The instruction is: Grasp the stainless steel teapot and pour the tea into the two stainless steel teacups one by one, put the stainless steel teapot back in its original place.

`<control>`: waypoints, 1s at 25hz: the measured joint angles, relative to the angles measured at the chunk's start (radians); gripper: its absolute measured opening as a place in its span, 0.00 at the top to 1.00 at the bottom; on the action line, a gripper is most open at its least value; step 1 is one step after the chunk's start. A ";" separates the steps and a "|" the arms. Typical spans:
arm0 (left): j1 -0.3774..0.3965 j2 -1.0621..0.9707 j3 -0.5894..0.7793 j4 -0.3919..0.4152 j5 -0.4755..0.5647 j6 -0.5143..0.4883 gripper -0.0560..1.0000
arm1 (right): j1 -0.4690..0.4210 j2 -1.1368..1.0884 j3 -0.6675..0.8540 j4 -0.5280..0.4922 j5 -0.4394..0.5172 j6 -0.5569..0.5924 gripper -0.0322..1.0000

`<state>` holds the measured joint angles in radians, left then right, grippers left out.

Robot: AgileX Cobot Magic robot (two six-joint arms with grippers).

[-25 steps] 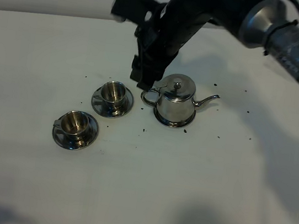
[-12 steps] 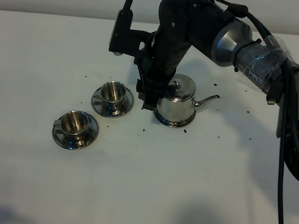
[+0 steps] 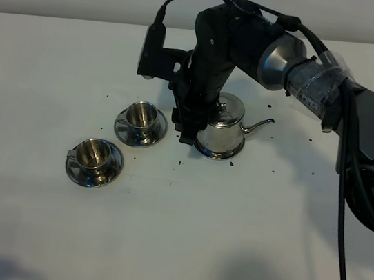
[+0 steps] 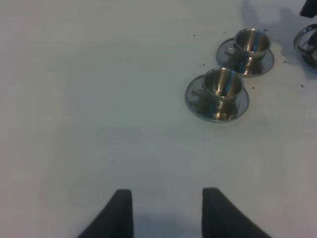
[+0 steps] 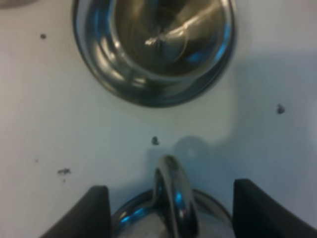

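Right wrist view: right gripper (image 5: 173,212) is held half open astride the handle (image 5: 173,191) of the stainless steel teapot (image 3: 222,127); nothing is gripped. Teapot is seated on its disc (image 3: 217,156), beside the teacups (image 3: 141,117). Grasping, both pourings and return are judged outstanding.

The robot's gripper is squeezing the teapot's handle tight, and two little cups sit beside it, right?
No. The right gripper is open: the right wrist view shows its fingers either side of the teapot handle, not touching it. The back teacup and front teacup do sit beside it.
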<state>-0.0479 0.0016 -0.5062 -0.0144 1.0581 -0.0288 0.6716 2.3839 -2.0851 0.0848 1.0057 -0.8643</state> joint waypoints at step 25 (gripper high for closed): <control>0.000 0.000 0.000 0.000 0.000 0.000 0.60 | 0.059 0.001 -0.001 -0.007 0.146 0.062 0.47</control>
<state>-0.0479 0.0016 -0.5062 -0.0144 1.0581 -0.0288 0.7307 2.3850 -2.0862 0.0774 1.1520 -0.8027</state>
